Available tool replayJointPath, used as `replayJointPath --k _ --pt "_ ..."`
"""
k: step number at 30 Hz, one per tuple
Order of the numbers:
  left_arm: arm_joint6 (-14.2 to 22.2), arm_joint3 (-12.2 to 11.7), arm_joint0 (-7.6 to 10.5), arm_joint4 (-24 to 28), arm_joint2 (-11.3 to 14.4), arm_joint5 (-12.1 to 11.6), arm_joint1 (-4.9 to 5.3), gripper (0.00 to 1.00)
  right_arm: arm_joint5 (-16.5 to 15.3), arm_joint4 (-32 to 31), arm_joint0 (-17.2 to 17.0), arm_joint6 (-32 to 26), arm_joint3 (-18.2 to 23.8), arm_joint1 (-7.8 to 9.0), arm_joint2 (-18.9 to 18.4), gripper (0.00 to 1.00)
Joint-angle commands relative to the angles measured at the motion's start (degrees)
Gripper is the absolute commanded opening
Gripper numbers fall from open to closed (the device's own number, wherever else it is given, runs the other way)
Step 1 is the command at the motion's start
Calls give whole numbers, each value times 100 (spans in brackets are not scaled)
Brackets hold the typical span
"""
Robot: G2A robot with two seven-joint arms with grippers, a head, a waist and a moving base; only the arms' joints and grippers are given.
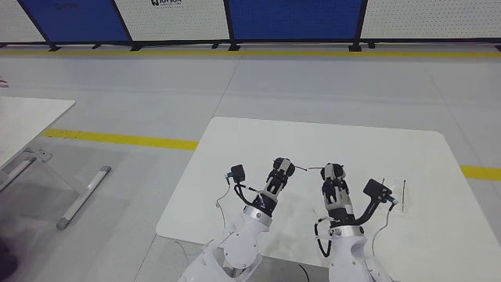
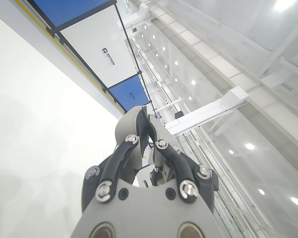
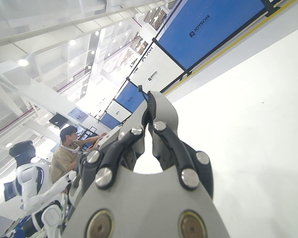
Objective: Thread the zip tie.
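The right claw [image 3: 149, 97] is closed on the zip tie [image 3: 140, 89], whose head is seen sticking out past the tips. The left claw [image 2: 146, 115] is closed too, pads pressed together on a second tie. The ties are held in the air, one in each claw, above the near middle of the white surface [image 1: 391, 149]

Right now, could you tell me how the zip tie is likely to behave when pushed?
The zip tie is a thin strand, held in the right gripper, with another in the left gripper, so probably light and bendy. Its head pokes unsupported past the right gripper, so likely springy, not limp.
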State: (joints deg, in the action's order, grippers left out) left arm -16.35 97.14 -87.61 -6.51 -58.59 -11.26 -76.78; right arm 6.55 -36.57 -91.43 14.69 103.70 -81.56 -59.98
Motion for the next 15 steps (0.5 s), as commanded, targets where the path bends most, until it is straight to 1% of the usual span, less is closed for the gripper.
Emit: replayJointPath --k 1,5,15 --pt "0 0 0 0 0 0 0 0 -15 -42 -15 -9 3 1 -9 0" --pt "0 0 0 0 0 0 0 0 12 -68 -33 -27 0 -4 -33 0" --pt "0 0 0 0 0 0 0 0 -61 -139 -56 -101 8 -13 -51 0"
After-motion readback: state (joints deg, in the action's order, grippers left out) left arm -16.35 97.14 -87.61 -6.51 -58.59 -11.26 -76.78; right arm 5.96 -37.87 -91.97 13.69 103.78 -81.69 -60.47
